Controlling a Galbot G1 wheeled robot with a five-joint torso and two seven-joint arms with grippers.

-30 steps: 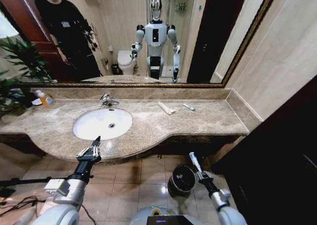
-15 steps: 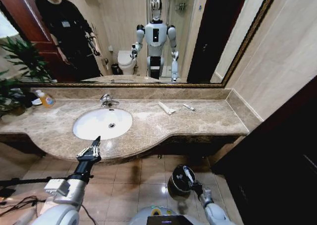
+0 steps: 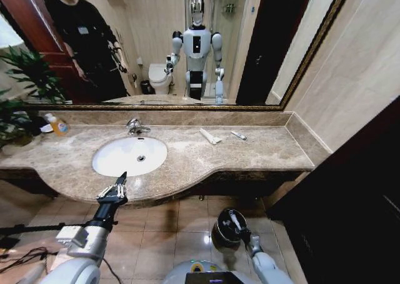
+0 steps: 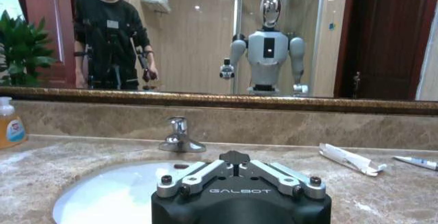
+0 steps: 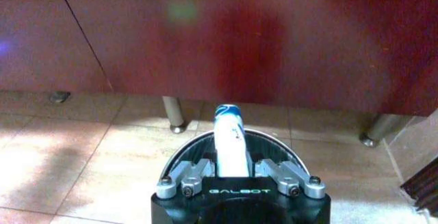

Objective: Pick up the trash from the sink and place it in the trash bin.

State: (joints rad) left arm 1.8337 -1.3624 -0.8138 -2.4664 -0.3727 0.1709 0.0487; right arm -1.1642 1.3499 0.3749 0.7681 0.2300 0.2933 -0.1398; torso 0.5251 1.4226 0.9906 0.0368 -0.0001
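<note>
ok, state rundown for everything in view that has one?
right gripper: jaws shut on a white tube with blue marks, over the trash bin
left gripper: jaws shut, empty, at the counter's front edge before the sink
trash bin: on the floor, open top
sink: dry, nothing in it
tap: off
two white tubes: lying on the counter
soap bottle: upright

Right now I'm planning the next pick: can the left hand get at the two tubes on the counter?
Probably yes. The left hand hovers shut at the counter's front edge, and bare marble lies between it and the tubes.
</note>
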